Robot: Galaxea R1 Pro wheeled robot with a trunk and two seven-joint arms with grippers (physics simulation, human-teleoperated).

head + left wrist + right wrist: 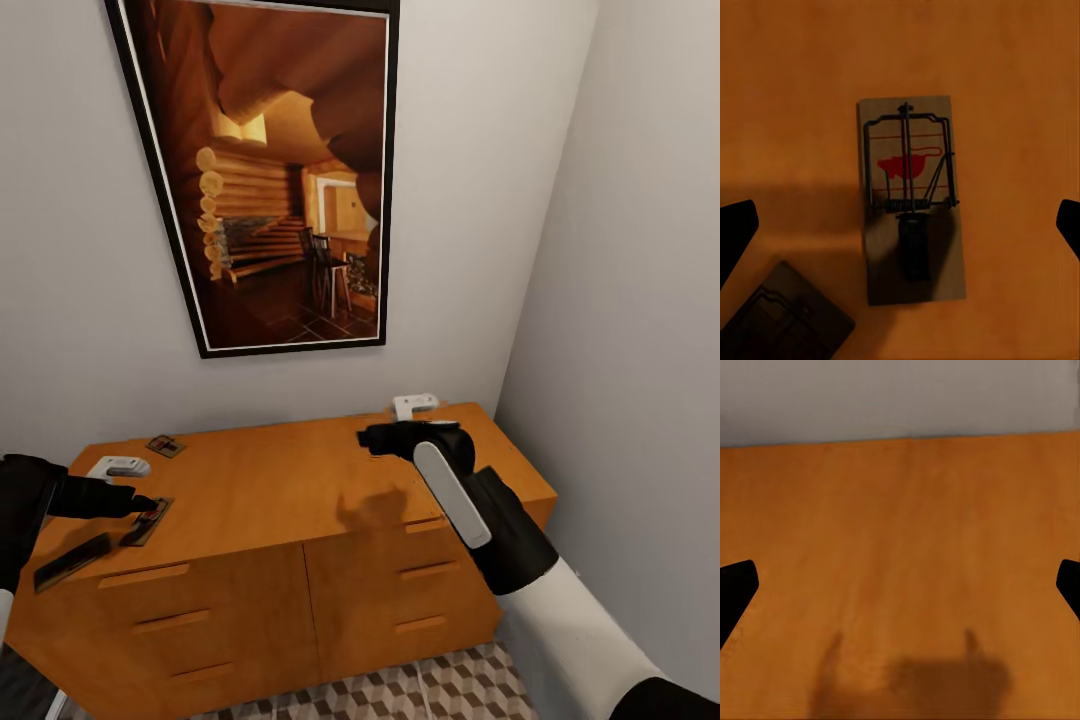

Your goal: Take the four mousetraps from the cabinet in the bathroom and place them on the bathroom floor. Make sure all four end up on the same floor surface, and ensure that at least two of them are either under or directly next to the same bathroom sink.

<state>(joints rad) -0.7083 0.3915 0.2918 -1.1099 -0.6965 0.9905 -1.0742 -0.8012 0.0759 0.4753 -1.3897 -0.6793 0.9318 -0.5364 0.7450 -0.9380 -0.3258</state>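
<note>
The orange-brown cabinet (270,490) stands against the wall, with mousetraps lying flat on its top at the left end. My left gripper (146,504) hovers open over one mousetrap (148,521). In the left wrist view that mousetrap (911,199) lies centred between the spread fingertips (735,232), untouched. A second mousetrap (72,560) lies near the front left edge, and its corner (784,319) is seen from the left wrist. A third mousetrap (165,446) sits near the wall. My right gripper (372,440) hangs open above the bare cabinet top (900,510), holding nothing.
Two small white parts of my wrists show over the cabinet top, one at the left (118,467) and one at the right (415,404). A framed picture (270,170) hangs above. A grey wall (640,300) closes the right side. Cube-patterned bathroom floor (450,690) shows below the drawers.
</note>
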